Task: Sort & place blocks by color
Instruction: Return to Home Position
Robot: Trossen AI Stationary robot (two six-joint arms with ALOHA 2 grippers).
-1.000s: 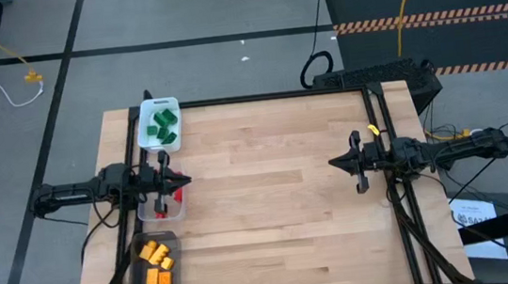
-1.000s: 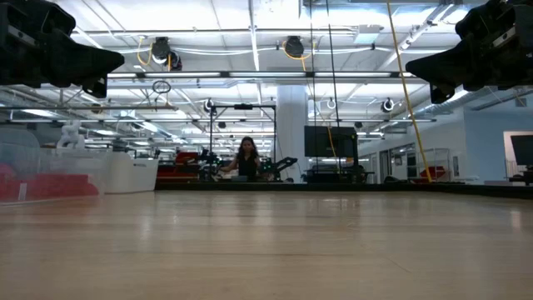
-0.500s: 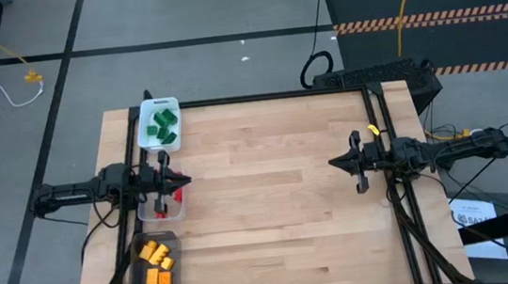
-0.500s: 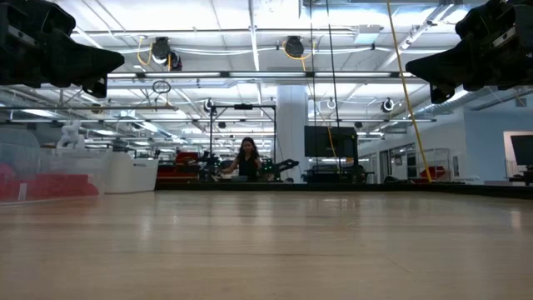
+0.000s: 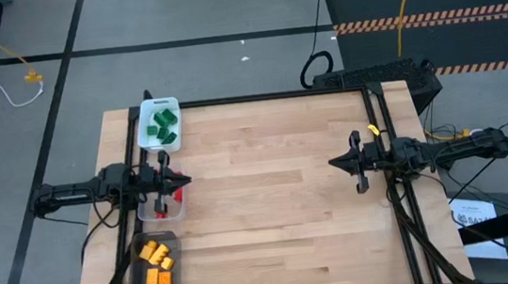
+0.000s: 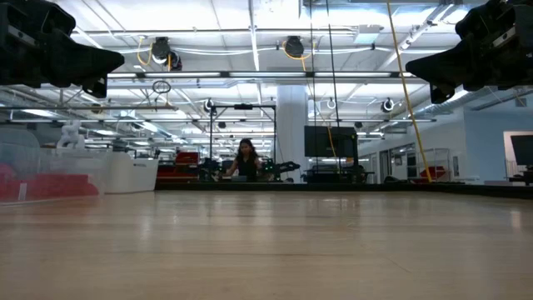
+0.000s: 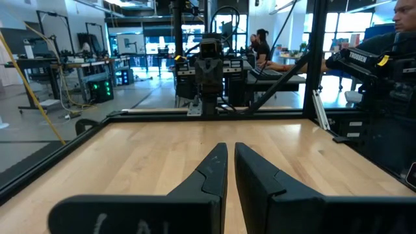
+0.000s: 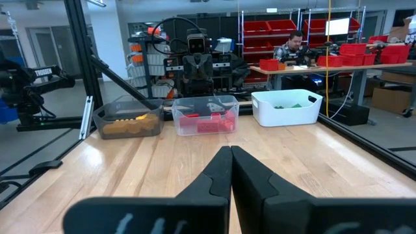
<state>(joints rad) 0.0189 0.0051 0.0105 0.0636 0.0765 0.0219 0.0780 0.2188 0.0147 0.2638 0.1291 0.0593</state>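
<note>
The blocks lie sorted in three trays along the table's left edge. Green blocks (image 5: 163, 125) fill the white tray (image 8: 286, 107), red blocks (image 8: 211, 121) the clear tray (image 5: 174, 207), and orange blocks (image 5: 156, 258) the dark tray (image 8: 127, 122). My left gripper (image 5: 185, 179) hangs level above the clear tray, shut and holding nothing; its fingertips (image 7: 230, 148) nearly meet. My right gripper (image 5: 332, 163) hangs level by the table's right edge, shut and holding nothing (image 8: 229, 151). Both point at the table's middle.
Bare wooden tabletop (image 5: 270, 206) stretches between the two grippers. A black frame (image 5: 380, 129) runs around the table. In the low view both arms hang high at the picture's corners (image 6: 50, 46) (image 6: 479, 46). People sit at desks in the room beyond (image 6: 246, 158).
</note>
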